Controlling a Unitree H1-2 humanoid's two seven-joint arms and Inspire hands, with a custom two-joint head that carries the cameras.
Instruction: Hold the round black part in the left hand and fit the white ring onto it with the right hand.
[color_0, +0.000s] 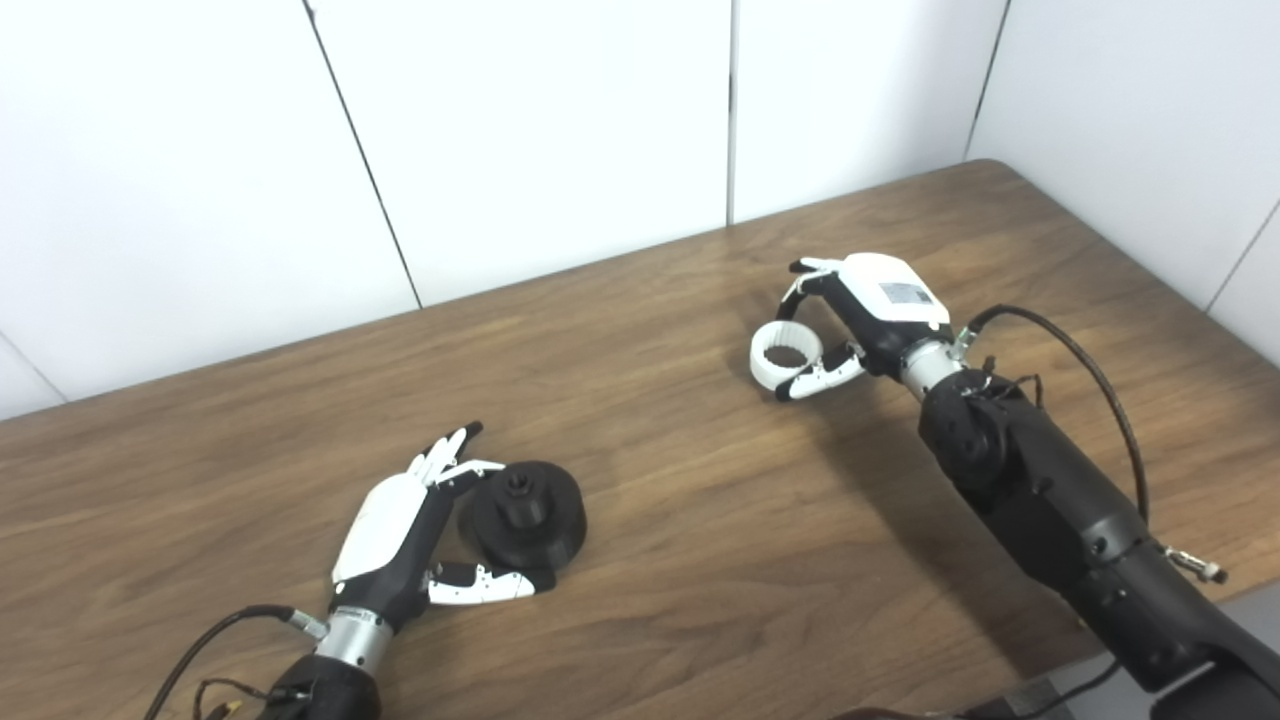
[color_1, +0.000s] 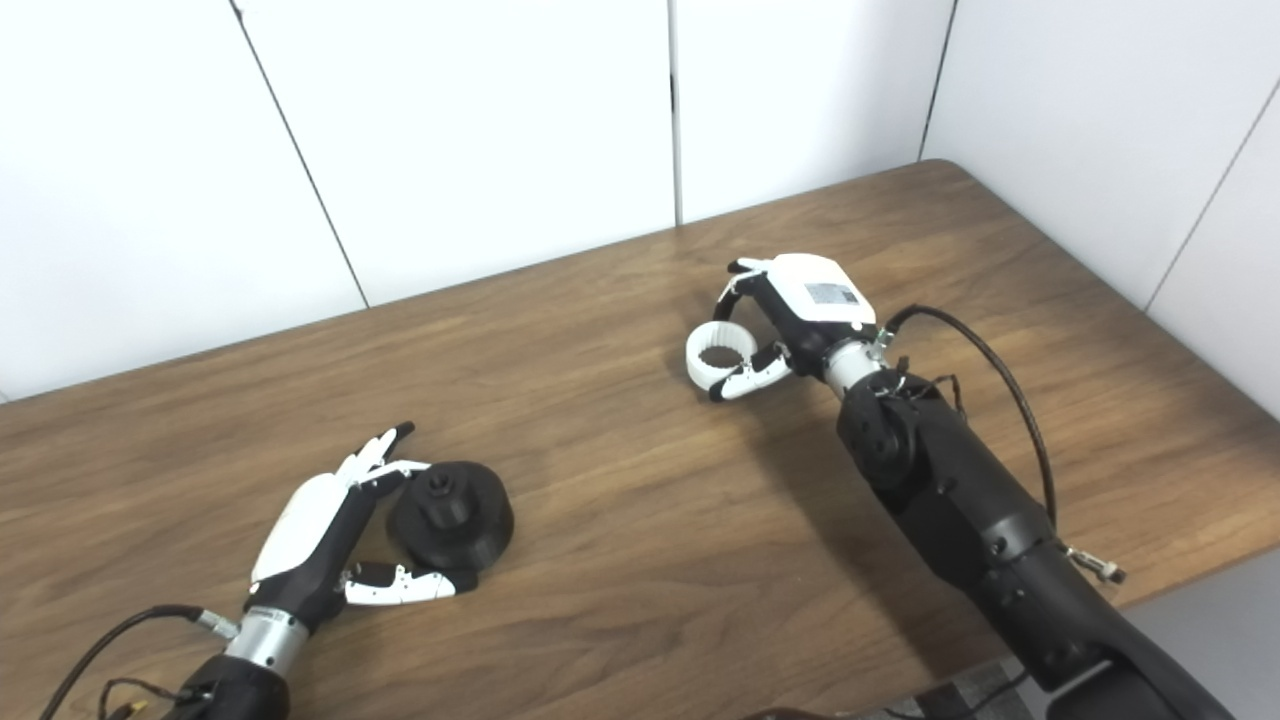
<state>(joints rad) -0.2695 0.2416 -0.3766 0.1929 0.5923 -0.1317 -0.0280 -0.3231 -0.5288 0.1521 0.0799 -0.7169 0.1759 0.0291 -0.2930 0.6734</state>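
Observation:
The round black part (color_0: 527, 512) lies on the wooden table (color_0: 680, 520), with a small hub on top. My left hand (color_0: 405, 530) is part shut around it. Its fingers (color_0: 445, 455) stretch along the part's left side and its thumb (color_0: 480, 585) lies at the part's near edge. The white ring (color_0: 785, 355) is at the table's middle right, low over or on the wood. My right hand (color_0: 860, 315) is closed on it, fingers arched over the far side and thumb (color_0: 820, 375) against the near side. Both also show in the right eye view, the part (color_1: 452, 520) and the ring (color_1: 720, 352).
White wall panels (color_0: 560, 130) stand behind the table's far edge. The table's right corner (color_0: 990, 170) and near right edge (color_0: 1240, 590) are in view. A black cable (color_0: 1090, 370) loops by my right forearm.

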